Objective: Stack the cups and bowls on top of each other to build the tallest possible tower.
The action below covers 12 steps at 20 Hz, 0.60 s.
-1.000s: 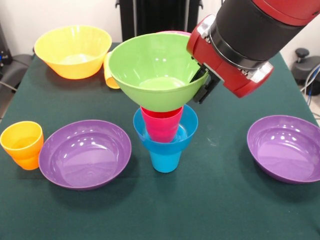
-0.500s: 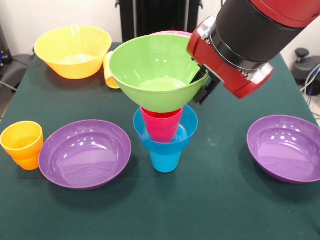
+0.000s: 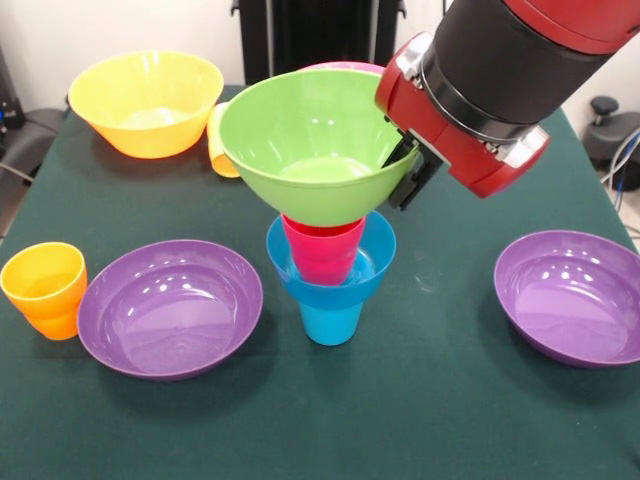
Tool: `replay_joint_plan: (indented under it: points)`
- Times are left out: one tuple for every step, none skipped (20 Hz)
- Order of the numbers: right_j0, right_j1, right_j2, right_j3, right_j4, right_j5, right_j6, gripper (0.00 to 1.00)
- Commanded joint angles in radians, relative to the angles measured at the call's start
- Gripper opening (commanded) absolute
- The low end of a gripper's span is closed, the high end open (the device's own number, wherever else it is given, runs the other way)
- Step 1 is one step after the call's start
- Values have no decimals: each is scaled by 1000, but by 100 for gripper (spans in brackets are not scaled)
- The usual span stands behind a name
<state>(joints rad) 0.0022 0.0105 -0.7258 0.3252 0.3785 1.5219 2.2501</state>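
Tower: lime green bowl (image 3: pixel 315 145) held over red cup (image 3: pixel 324 248), small blue bowl (image 3: pixel 330 275), blue cup (image 3: pixel 331 320). Hand (image 3: pixel 408 172) pinching the bowl's rim, barely shifting since a second ago; release pending.

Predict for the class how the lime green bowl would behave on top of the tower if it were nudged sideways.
The lime green bowl would probably tip easily: it is far wider than the red cup it would rest on. Its glossy plastic suggests it may slide rather than grip. It looks stiff and light, so the whole tower, standing on a narrow blue cup, could topple.
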Motion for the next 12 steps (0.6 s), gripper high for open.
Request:
replay_joint_plan:
  points:
    - [-24,16,115,10,-73,-79,-330,0]
    - [-23,13,118,17,-75,-88,-331,0]
    - [-17,2,127,40,-80,-103,-330,0]
    - [-15,-2,130,49,-82,-109,-330,0]
    - [-14,-5,132,55,-84,-113,-331,0]
    - [-13,-7,133,59,-84,-115,-333,0]
    - [-13,-9,133,61,-85,-115,-334,0]
    - [-12,-10,134,65,-86,-119,-334,0]
    - [-14,-8,133,61,-84,-119,-333,0]
    - [-13,-9,134,63,-85,-124,-334,0]
    - [-15,-7,133,60,-84,-124,-335,0]
    - [-15,-8,135,63,-85,-129,-336,0]
